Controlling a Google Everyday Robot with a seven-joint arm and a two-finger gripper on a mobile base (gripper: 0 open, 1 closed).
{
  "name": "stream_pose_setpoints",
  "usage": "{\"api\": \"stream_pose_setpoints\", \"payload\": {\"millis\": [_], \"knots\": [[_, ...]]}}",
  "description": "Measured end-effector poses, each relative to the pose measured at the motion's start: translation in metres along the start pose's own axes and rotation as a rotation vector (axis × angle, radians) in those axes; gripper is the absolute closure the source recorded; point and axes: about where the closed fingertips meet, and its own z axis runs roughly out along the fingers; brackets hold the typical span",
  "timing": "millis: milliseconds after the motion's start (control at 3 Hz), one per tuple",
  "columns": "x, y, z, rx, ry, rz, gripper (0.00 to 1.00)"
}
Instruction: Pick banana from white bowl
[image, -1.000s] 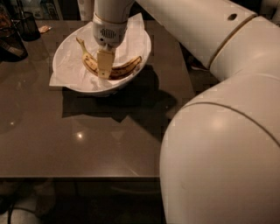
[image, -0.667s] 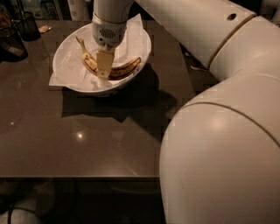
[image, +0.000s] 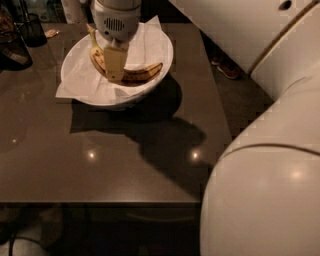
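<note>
The white bowl (image: 162, 55) stands at the far left of the dark table, lined with crumpled white paper (image: 80, 80). The banana (image: 142, 74), yellow with brown streaks, lies curved inside it, its thin stem (image: 92, 37) pointing up on the left. My gripper (image: 114, 62) reaches straight down into the bowl from the white wrist (image: 117, 20). It sits on the middle of the banana, shut on it, and one beige finger (image: 114, 60) covers that part.
The dark table (image: 125, 160) has its front edge near me and its right edge by the floor. Small dark containers (image: 30, 27) stand at the far left corner. My own white arm (image: 270, 150) fills the right side of the view.
The gripper has shifted slightly left and up. The banana's stem and right tip sit a little higher in the bowl than before. The bowl has not moved.
</note>
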Motion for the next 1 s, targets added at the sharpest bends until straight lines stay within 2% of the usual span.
{"api": "stream_pose_setpoints", "payload": {"millis": [333, 667, 1000], "knots": [[-0.0073, 0.0071, -0.0188, 0.041, 0.023, -0.003, 1.00], [-0.0113, 0.0036, -0.0174, 0.052, 0.008, -0.005, 1.00], [-0.0115, 0.0103, -0.0218, 0.046, -0.016, -0.025, 1.00]]}}
